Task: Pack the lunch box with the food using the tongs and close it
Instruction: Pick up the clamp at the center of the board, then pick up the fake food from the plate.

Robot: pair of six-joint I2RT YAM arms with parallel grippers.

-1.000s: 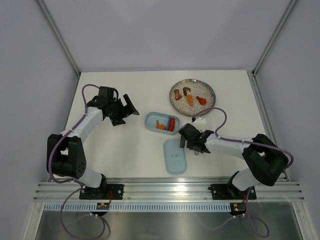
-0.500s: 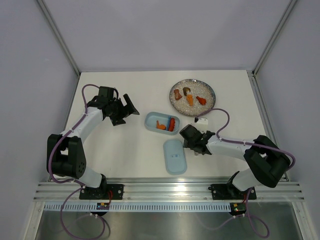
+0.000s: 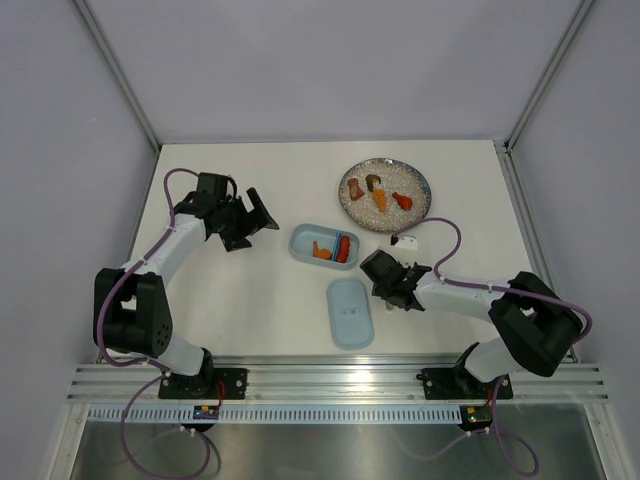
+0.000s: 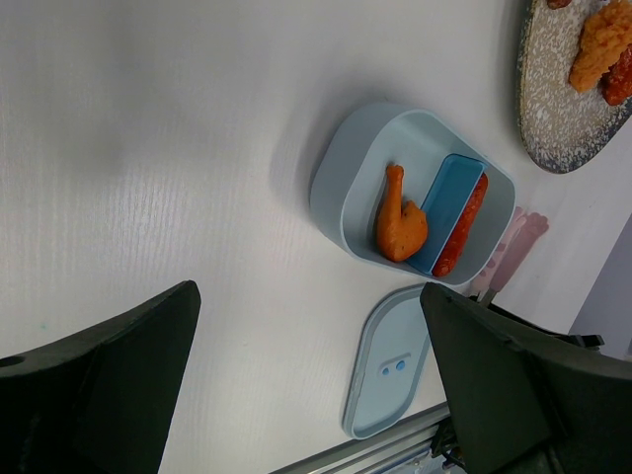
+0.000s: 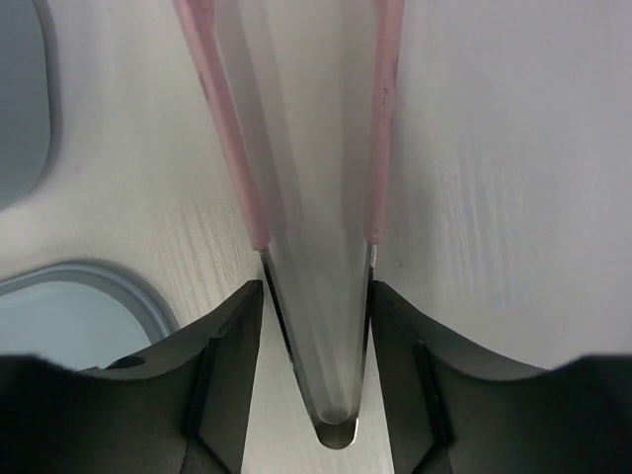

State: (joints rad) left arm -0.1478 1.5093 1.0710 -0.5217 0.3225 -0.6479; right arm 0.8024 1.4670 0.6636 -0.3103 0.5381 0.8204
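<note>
**Right pincer [image 5: 316, 415] clamped on the slim pink-armed metal tongs [image 5: 314, 247]; left pincer [image 4: 306, 395] spread wide, holding nothing.**

On the white bench [image 3: 250, 300], the pale-blue oblong plastic lunch box [image 3: 302, 243] sits open near the middle. It holds an orange drumstick-shaped food piece [image 4: 400, 222] and a red sausage-shaped piece [image 4: 461, 225]. Its pale-blue oblong lid [image 3: 350, 312] lies flat at 5 o'clock of it. The round grey speckled plate [image 3: 415, 180], carrying more orange and brown pieces, is at 1 o'clock. The tongs lie at 4 o'clock of the box, with black fingers [image 5: 222, 365] pressing both sides near the narrow end. The left pincer hovers at 10 o'clock.
</note>
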